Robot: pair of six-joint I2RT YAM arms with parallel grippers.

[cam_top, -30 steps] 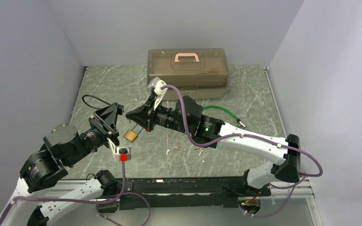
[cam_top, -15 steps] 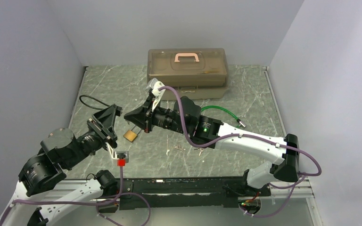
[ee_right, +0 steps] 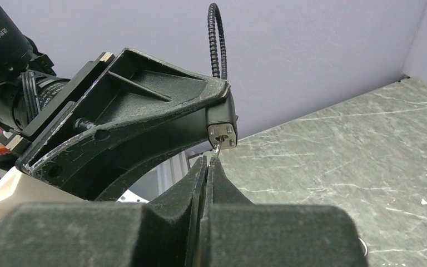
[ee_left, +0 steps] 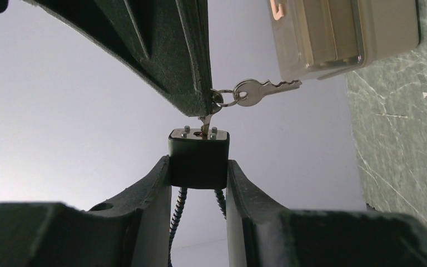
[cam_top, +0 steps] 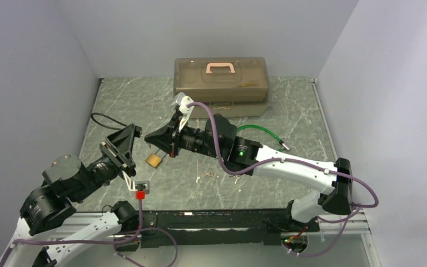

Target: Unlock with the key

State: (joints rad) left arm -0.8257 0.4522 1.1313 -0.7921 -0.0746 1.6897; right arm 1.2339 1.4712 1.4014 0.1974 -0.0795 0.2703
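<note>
A black cable lock (ee_left: 199, 157) is clamped between the fingers of my left gripper (ee_left: 199, 167), with its keyhole face turned toward the right gripper. The silver key (ee_left: 205, 122) is pinched in my shut right gripper (ee_right: 208, 161), and its tip sits at the keyhole of the lock (ee_right: 222, 133); how deep it goes is not visible. A second key (ee_left: 264, 89) hangs off the ring. In the top view the left gripper (cam_top: 133, 133) and right gripper (cam_top: 147, 135) meet tip to tip above the table's left half, with the lock's black cable (cam_top: 108, 118) looping behind.
A brass padlock (cam_top: 154, 159) lies on the table just below the meeting grippers. A brown toolbox (cam_top: 221, 83) with a pink handle stands at the back. A green cable (cam_top: 261, 132) and small loose keys (cam_top: 234, 178) lie to the right.
Both grippers have shifted slightly left together, and the left arm's body has drawn back toward the lower left. The grips on lock and key are unchanged.
</note>
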